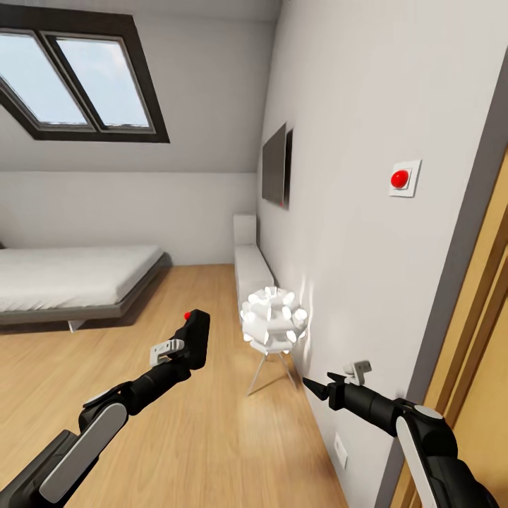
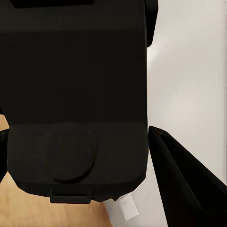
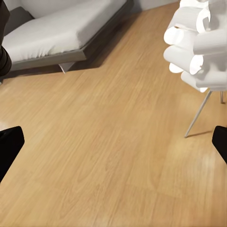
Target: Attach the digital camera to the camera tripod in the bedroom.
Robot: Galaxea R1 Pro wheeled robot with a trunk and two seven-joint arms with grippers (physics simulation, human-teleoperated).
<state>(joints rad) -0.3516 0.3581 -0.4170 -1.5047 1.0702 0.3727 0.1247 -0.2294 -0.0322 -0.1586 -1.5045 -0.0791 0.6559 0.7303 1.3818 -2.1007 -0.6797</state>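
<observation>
Digital camera (image 1: 197,338) is pinched in the left gripper (image 1: 185,351), held upright above the wood floor (image 1: 190,437), red button on top. In the left wrist view the black camera body (image 2: 75,94) is seen held between both fingers (image 2: 184,184). Right gripper (image 1: 315,387) is spread, nothing between the jaws, just beside the wall (image 1: 367,233). White lamp (image 1: 273,319) on thin legs is located ahead of it, between the two grippers. Grey bed (image 1: 70,279) is placed well beyond the left gripper.
</observation>
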